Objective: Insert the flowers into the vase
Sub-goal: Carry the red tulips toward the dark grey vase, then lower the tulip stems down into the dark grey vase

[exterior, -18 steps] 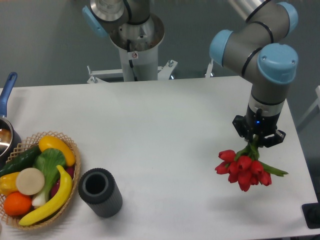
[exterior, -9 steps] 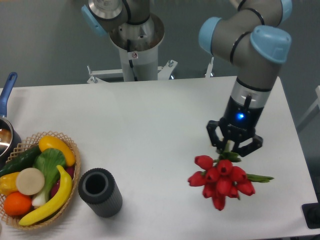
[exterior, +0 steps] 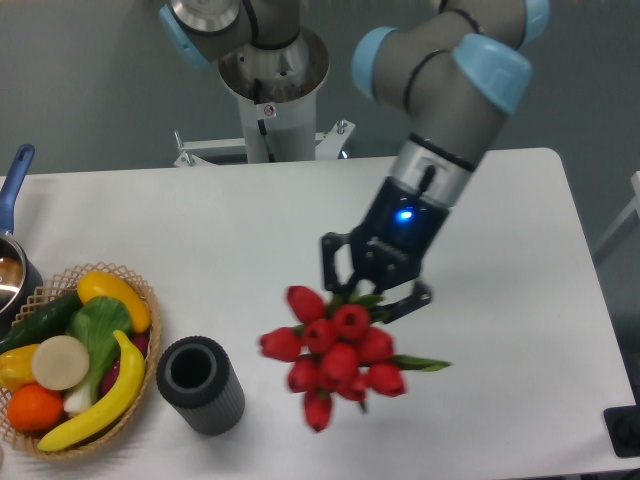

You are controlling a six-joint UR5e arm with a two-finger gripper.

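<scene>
Camera view: my gripper (exterior: pixel 372 292) clenches the flowers (exterior: pixel 335 355) by their stems, above the table, right of the vase (exterior: pixel 201 385).

Setting: robotics laboratory, test bench arrangement.
Main evidence: grey jointed industrial arm with light blue joint caps (exterior: pixel 440 70), lit blue indicator near its wrist, bolted-looking white pedestal base (exterior: pixel 270 110) at rear.
Work surface: plain white rectangular table (exterior: pixel 250 230), set against a bare grey-blue wall (exterior: pixel 80 80).
Props: woven wicker basket of colourful toy fruit and vegetables (exterior: pixel 75 360) at left edge; short dark grey ribbed cylinder vase (exterior: pixel 200 385) beside it; bunch of red artificial tulips (exterior: pixel 335 355).
Other detail: blue-handled metal pot (exterior: pixel 12 245), partly cut off at left.
</scene>
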